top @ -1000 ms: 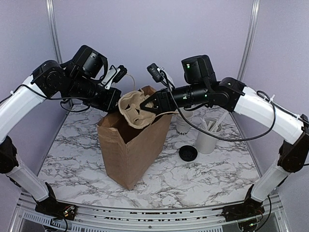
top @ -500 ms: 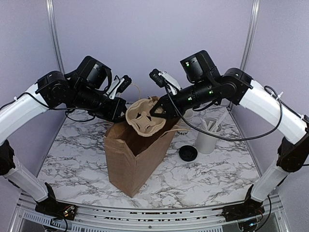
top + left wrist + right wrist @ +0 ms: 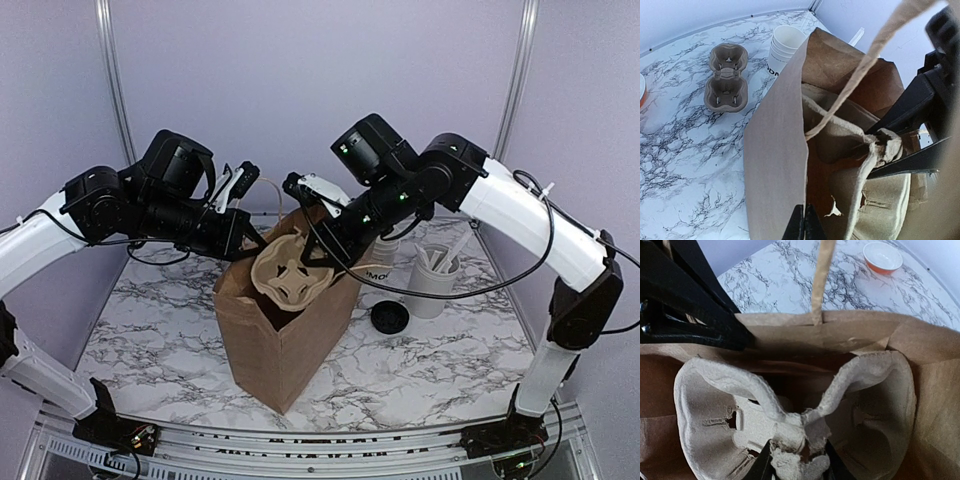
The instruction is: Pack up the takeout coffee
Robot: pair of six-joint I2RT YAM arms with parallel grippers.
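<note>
A brown paper bag (image 3: 285,335) stands open in the middle of the table. My left gripper (image 3: 240,243) is shut on its left rim, and the bag wall (image 3: 777,165) runs between the fingertips (image 3: 804,225). My right gripper (image 3: 312,250) is shut on the middle post of a pulp cup carrier (image 3: 283,277), which sits tilted in the bag's mouth (image 3: 790,405). Of the takeout coffee, I see the round black lid (image 3: 390,317) flat on the marble, right of the bag. A single cup standing alone is out of view.
Nested white cups with black lettering (image 3: 782,47) (image 3: 382,262) stand behind the bag, partly hidden under my right arm. A white cylinder of utensils (image 3: 432,282) stands beside them. A second pulp carrier (image 3: 727,77) and an orange bowl (image 3: 882,256) sit at the back.
My right arm has swung left and brought the carrier down into the bag's mouth. My left arm has shifted slightly lower, still gripping the rim, and the bag has moved with it.
</note>
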